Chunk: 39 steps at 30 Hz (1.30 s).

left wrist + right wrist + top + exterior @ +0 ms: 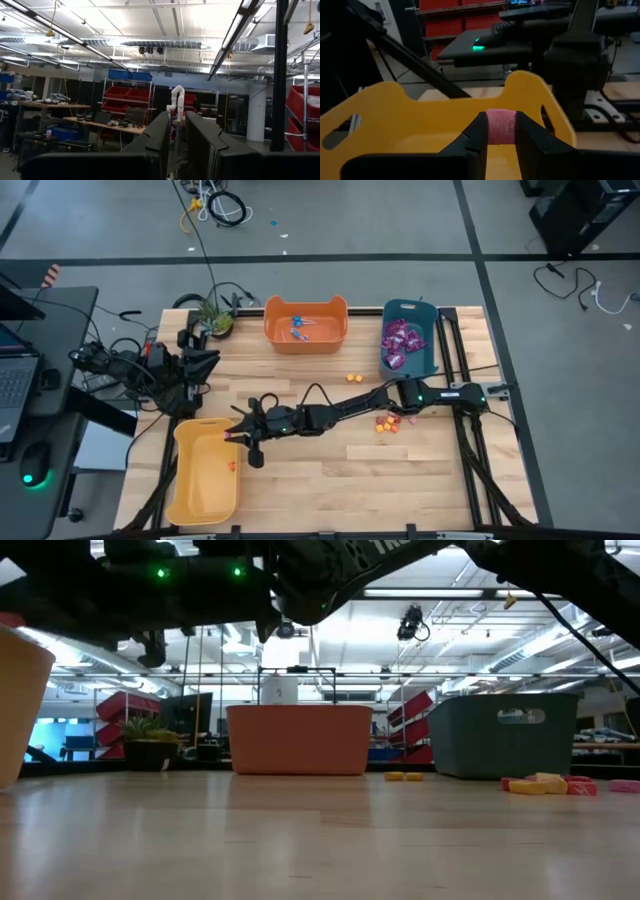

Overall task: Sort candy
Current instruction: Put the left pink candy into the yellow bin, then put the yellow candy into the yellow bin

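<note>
Right fingers (pixel 499 131) pinching a small pink wrapped candy (pixel 500 126) above yellow bin (pixel 420 115), left fingers narrowly parted, empty

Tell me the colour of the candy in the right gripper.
Pink candy, best seen in the right wrist view, over the yellow bin.

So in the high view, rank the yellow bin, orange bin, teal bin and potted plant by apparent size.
1. Yellow bin, largest.
2. Orange bin and teal bin: too alike to rank.
3. Potted plant, smallest.
</note>
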Tool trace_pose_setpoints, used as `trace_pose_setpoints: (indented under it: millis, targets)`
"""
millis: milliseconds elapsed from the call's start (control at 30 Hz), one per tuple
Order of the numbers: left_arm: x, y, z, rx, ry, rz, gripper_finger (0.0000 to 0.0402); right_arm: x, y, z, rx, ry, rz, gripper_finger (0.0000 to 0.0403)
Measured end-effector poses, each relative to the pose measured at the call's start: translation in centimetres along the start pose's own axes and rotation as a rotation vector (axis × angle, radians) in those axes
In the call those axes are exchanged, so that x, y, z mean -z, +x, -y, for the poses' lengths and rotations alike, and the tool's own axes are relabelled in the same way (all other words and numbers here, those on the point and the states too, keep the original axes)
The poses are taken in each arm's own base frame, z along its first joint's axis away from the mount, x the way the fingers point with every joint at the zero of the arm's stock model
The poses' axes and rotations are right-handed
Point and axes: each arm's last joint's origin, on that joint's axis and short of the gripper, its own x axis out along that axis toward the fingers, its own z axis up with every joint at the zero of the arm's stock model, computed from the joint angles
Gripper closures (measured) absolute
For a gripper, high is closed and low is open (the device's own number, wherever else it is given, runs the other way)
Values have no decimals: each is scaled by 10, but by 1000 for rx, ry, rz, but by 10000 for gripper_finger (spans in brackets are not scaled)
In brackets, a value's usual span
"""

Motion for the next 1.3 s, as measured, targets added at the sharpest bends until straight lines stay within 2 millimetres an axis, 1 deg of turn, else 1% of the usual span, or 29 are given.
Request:
trace_pose_setpoints:
  millis: [200,600,800,933,1033,1200,1300]
  targets:
    - [0,0,0,3,0,-1,335,0,0,0,8,-3,-9,326]
    - [0,0,0,3,0,-1,335,0,0,0,9,-4,-9,266]
    - [0,0,0,4,2,-2,335,-3,-1,0,8,-56,4,254]
    - [0,0,0,4,2,-3,335,-8,-2,-1,8,-106,5,256]
    - [0,0,0,4,2,-3,335,-17,-5,-3,5,-147,3,257]
    - [1,0,0,5,4,-6,335,-32,-12,-7,3,-213,-38,259]
    - [1,0,0,5,4,-6,335,-41,-18,-9,-1,-237,-93,261]
